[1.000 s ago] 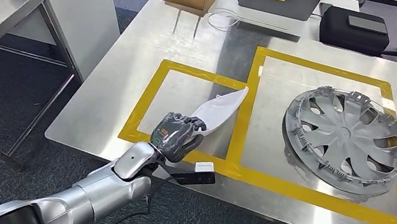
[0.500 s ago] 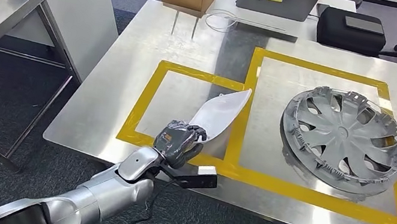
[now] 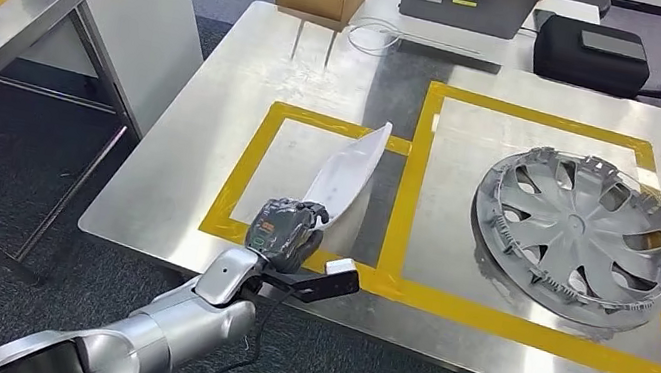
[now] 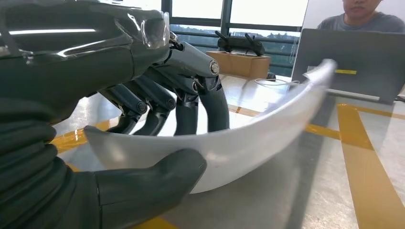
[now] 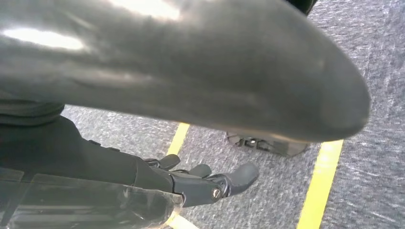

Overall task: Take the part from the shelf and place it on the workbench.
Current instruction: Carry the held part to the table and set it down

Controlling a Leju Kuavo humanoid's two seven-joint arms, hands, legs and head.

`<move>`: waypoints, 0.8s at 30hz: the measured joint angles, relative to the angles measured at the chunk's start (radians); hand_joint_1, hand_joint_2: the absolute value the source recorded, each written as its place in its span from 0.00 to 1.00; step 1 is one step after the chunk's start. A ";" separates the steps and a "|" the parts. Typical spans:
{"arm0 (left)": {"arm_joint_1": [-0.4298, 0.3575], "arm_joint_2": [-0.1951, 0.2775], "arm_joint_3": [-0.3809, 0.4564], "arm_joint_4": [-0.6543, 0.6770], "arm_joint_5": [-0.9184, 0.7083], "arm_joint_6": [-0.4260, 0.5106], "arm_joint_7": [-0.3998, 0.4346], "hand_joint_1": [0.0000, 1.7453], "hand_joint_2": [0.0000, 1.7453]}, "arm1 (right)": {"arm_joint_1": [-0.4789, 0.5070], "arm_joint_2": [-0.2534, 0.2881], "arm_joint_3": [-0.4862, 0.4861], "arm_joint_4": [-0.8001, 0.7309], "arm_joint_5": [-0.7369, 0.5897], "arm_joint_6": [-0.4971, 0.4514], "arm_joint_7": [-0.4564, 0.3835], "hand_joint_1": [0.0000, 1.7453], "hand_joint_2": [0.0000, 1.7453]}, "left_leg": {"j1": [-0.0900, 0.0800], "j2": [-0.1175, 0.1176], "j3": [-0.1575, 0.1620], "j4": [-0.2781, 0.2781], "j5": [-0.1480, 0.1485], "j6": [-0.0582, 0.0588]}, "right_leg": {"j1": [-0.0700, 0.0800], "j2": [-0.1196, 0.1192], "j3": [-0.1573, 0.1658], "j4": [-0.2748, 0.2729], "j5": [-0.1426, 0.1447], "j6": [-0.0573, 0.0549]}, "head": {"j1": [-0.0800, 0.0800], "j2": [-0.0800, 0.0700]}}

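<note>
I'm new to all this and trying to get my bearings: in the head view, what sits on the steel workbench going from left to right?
Left hand holding the white part → tall yellow tape line between the two marked squares → silver hubcap.

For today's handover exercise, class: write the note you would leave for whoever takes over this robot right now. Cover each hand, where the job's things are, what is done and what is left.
Left hand: grips the near end of the white part, thumb under and fingers over it.
Right hand: hangs over the carpet floor, fingers apart, holding nothing.
White part: above the smaller yellow-taped square on the workbench; a hubcap lies in the larger square.
Done: part brought to the workbench.
Left: set it down, release, withdraw.
</note>
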 joint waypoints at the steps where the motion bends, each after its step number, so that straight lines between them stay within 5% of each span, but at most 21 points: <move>1: 0.001 0.001 0.000 0.002 0.005 0.001 -0.005 0.00 0.75 | 0.001 0.000 0.000 0.000 0.002 0.001 0.000 0.00 0.00 | 0.002 0.000 -0.003 0.004 -0.003 -0.003 | -0.001 0.000 0.000 -0.001 0.001 -0.005 | 0.000 0.000; 4: 0.001 0.005 0.003 0.006 0.023 -0.004 -0.024 0.00 0.00 | 0.000 -0.001 0.000 0.000 0.009 0.006 0.000 0.00 0.00 | 0.010 0.002 -0.050 0.107 -0.068 -0.022 | -0.006 0.001 0.001 -0.002 0.003 -0.019 | -0.003 0.000; 6: 0.005 0.007 0.006 0.009 0.035 -0.010 -0.033 0.00 0.00 | 0.000 -0.001 0.000 0.000 0.014 0.007 0.001 0.00 0.00 | 0.014 0.003 -0.113 0.243 -0.128 -0.031 | -0.004 0.001 0.000 -0.002 0.003 -0.022 | -0.004 0.000; 8: 0.010 0.010 0.009 0.012 0.043 -0.014 -0.039 0.00 0.00 | 0.000 -0.002 0.000 0.000 0.015 0.007 0.003 0.00 0.00 | 0.017 0.003 -0.140 0.296 -0.132 -0.031 | -0.002 0.001 0.000 -0.002 0.002 -0.022 | -0.004 0.000; 11: 0.010 0.012 0.015 0.013 0.062 -0.013 -0.059 0.00 0.00 | -0.001 -0.002 0.000 0.000 0.016 0.007 0.004 0.00 0.00 | 0.012 0.003 -0.057 0.122 -0.039 -0.007 | 0.003 0.004 0.004 -0.003 0.002 -0.021 | -0.003 0.000; 13: 0.012 0.012 0.024 0.010 0.096 -0.011 -0.093 0.00 0.00 | -0.001 0.001 0.000 0.000 0.015 0.006 0.004 0.00 0.00 | 0.005 0.004 -0.010 0.024 -0.011 0.010 | 0.006 0.006 0.002 -0.003 0.003 -0.020 | -0.002 0.000; 17: 0.044 0.012 0.059 -0.031 0.228 -0.009 -0.196 0.00 0.00 | 0.007 0.007 -0.001 0.000 0.012 0.001 0.003 0.00 0.00 | 0.002 0.005 0.009 -0.015 -0.001 0.023 | 0.008 0.002 -0.005 0.000 -0.001 -0.010 | 0.000 0.000; 19: 0.069 0.012 0.076 -0.089 0.329 -0.030 -0.245 0.00 0.00 | 0.011 0.004 -0.001 0.000 0.008 -0.001 -0.002 0.00 0.00 | 0.007 0.006 0.022 -0.037 0.012 0.029 | 0.011 0.000 -0.040 0.071 -0.037 -0.013 | 0.002 0.000; 21: 0.104 0.018 0.084 -0.179 0.455 -0.073 -0.263 0.00 0.00 | 0.015 0.000 -0.001 0.000 0.003 -0.004 -0.006 0.00 0.00 | 0.005 0.007 0.022 -0.038 0.014 0.031 | 0.009 0.000 -0.103 0.205 -0.090 -0.020 | 0.004 0.000; 23: 0.146 0.033 0.086 -0.291 0.588 -0.125 -0.249 0.00 0.00 | 0.020 -0.004 -0.001 0.000 -0.002 -0.008 -0.010 0.00 0.00 | 0.004 0.006 0.021 -0.037 0.013 0.030 | 0.005 0.000 -0.141 0.279 -0.107 -0.010 | 0.004 0.000; 24: 0.163 0.042 0.085 -0.349 0.657 -0.154 -0.239 0.00 0.00 | 0.021 -0.006 -0.001 0.000 -0.003 -0.010 -0.011 0.00 0.00 | 0.005 0.005 0.021 -0.034 0.011 0.028 | 0.002 -0.001 -0.134 0.260 -0.093 0.000 | 0.005 0.000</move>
